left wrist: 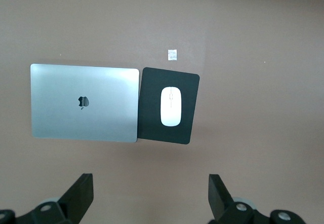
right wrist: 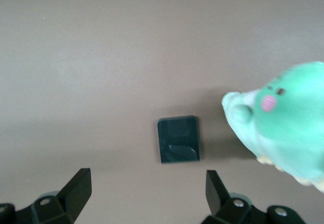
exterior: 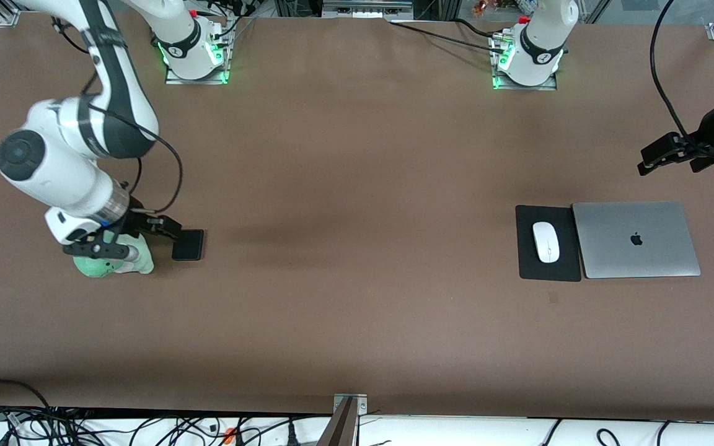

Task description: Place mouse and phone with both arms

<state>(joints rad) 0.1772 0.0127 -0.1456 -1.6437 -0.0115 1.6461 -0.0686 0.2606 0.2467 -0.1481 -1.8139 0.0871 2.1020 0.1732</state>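
The white mouse [exterior: 545, 241] lies on a black mouse pad [exterior: 549, 267] toward the left arm's end of the table; it also shows in the left wrist view [left wrist: 170, 106]. The black phone [exterior: 188, 244] lies flat on the table toward the right arm's end and shows in the right wrist view [right wrist: 178, 139]. My right gripper [exterior: 167, 227] is open and empty, raised near the phone; in its wrist view [right wrist: 147, 193] the phone lies just ahead of the fingertips. My left gripper [exterior: 647, 162] is open and empty, raised over bare table beside the laptop; its wrist view [left wrist: 149, 196] shows nothing between the fingers.
A closed silver laptop [exterior: 636, 238] lies against the mouse pad, also in the left wrist view [left wrist: 83, 102]. A green plush toy [exterior: 112, 263] sits under the right wrist, next to the phone [right wrist: 288, 117]. A small tag [left wrist: 173, 54] lies near the pad.
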